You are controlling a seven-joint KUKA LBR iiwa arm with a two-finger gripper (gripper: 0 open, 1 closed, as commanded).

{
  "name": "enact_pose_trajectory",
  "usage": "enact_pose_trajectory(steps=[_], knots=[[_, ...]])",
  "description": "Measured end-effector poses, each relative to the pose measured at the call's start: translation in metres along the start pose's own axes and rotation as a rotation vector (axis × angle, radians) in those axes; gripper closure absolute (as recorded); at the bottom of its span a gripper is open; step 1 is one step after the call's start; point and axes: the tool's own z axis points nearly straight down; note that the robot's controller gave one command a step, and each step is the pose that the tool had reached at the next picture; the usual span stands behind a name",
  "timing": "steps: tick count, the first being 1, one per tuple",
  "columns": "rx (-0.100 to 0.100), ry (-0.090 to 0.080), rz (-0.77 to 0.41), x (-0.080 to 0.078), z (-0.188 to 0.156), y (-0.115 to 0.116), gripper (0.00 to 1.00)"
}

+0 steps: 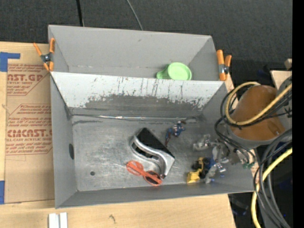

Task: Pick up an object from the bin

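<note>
Apparently the claw sits lower right, a small yellow-and-blue toy just to its lower left; clenched or released, I cannot tell.

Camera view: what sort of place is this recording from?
Probably a robotics lab's bin-picking station: a grey metal bin holds loose odds like orange sunglasses and a green cup, with a cabled robot arm reaching in.

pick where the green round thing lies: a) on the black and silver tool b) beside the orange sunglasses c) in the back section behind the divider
c, the green round thing lies behind the divider wall, apart from the orange sunglasses in front.
</note>
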Motion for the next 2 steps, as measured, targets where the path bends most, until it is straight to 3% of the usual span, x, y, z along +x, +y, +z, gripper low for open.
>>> enact_pose_trajectory(steps=[1,2], knots=[[0.001,-0.026,-0.106,-0.0136,0.0152,-0.0079,1.0],[0.001,-0.026,-0.106,-0.0136,0.0152,-0.0079,1.0]])
